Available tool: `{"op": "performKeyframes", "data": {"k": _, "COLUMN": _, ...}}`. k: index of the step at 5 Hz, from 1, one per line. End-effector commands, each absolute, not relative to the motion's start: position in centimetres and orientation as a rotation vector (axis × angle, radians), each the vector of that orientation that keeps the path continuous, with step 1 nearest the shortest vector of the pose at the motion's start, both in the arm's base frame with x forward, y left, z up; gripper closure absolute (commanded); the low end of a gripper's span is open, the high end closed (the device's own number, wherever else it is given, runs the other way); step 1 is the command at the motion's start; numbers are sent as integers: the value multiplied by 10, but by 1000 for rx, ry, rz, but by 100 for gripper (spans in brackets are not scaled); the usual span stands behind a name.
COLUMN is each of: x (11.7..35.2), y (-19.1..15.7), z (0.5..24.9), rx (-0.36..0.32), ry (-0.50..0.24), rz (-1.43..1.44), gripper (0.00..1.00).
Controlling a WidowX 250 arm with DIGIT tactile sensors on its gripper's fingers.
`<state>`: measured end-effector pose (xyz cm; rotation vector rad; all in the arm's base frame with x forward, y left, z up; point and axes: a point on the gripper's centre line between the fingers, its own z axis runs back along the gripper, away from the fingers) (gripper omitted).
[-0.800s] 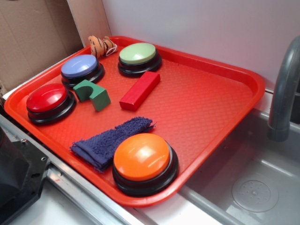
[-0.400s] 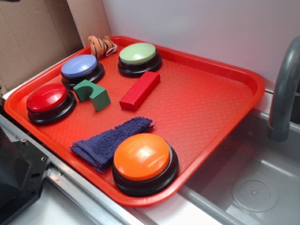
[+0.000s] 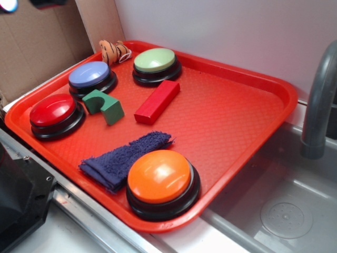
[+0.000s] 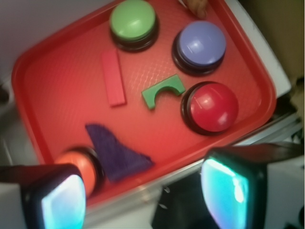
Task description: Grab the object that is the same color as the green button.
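The object, a small dark green block with an arch cut-out (image 3: 103, 106), lies on the red tray (image 3: 237, 121) between the blue and red buttons. The green button (image 3: 155, 60) stands at the tray's far edge. From the wrist view I look down on the green block (image 4: 163, 90) and the green button (image 4: 133, 20) from high up. My gripper (image 4: 143, 195) is open, its two glowing pads far apart with nothing between them, hovering over the tray's near-left rim. In the exterior view only a pale fingertip (image 3: 7, 5) shows, at the top left corner.
A long red block (image 3: 157, 101) lies right of the green one. Blue (image 3: 90, 75), red (image 3: 52, 110) and orange (image 3: 159, 176) buttons, a purple cloth (image 3: 124, 158) and a striped toy (image 3: 113, 51) share the tray. A grey faucet (image 3: 318, 105) and sink (image 3: 284, 211) are at right.
My gripper has come into the top left corner of the exterior view. Nothing on the tray has moved.
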<state>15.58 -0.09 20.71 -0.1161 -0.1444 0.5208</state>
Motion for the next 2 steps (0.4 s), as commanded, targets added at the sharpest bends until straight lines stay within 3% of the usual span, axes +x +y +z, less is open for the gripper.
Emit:
{"op": "performKeyframes", "data": {"k": 1, "x": 201, "y": 26, "z": 151, "rx": -74, "ry": -145, "rz": 1038, "gripper": 0}}
{"op": "performKeyframes", "data": {"k": 2, "x": 216, "y": 32, "z": 112, "rx": -45, "ry": -95, "rz": 1290, "gripper": 0}}
